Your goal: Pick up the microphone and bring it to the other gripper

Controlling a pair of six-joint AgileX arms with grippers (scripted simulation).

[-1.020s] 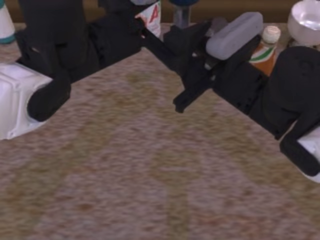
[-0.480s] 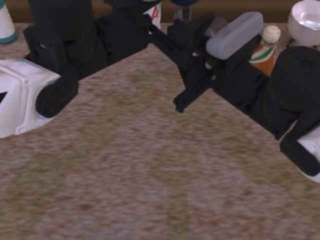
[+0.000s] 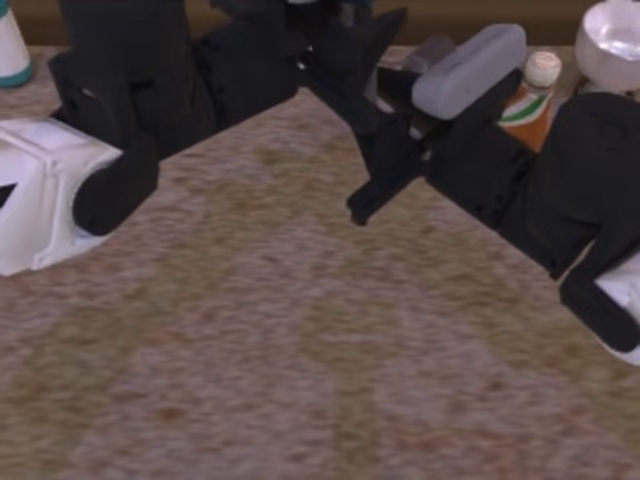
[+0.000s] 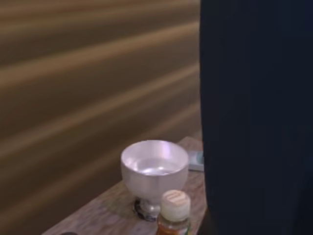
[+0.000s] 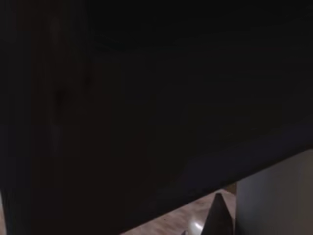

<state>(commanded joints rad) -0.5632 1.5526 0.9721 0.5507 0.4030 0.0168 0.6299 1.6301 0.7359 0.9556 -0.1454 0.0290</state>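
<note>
- Left gripper (image 3: 305,55): at the table's far edge, meeting the right gripper (image 3: 375,110); finger state of either cannot be told.
- Microphone (image 4: 257,112): navy head fills the right side of the left wrist view.
- Right wrist view: dark.

microphone: none of it can be made out in the top view; the two grippers meeting at the far edge cover that spot
left gripper (image 3: 335,50): fingers blend into the right arm's black parts, grip unreadable
right gripper (image 3: 375,150): one finger (image 3: 362,207) shows, the other is lost in the dark mass
left wrist view: a dark navy surface (image 4: 257,112) blocks its right half, shape unclear
right wrist view: dark
silver bowl (image 3: 612,40): cut off by the top view's right edge
bottle (image 3: 530,100): lower part hidden behind the right arm
white cone (image 3: 10,50): cut by the left edge
</note>
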